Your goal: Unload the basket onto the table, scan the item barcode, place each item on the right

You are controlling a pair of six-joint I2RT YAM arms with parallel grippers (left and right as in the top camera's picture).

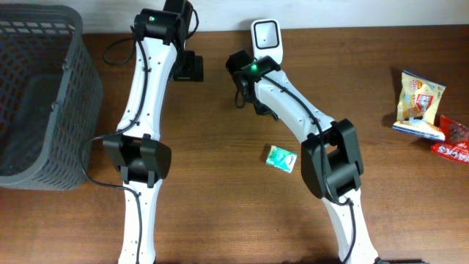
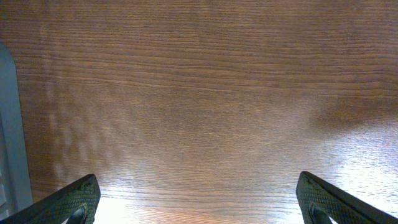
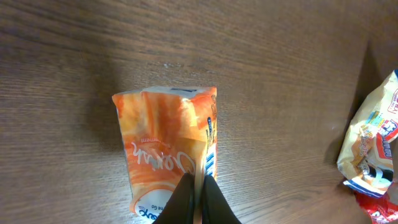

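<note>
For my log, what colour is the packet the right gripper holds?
Mostly orange packet; best in right wrist view.

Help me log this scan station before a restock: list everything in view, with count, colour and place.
orange pouch: one, orange and white, gripped at its edge by the right tool
scanner: one, white with a dark window, far edge of the table, centre
green packet: one, green, mid-table, beside the right arm
snack bag: one, yellow and white, right side of the table
red bag: one, red, right edge, beside the snack bag
basket: one, grey mesh, left edge
table: one, brown wood, under everything
left tool: one, black, open over bare wood
right tool: one, black, shut on the orange pouch
</note>
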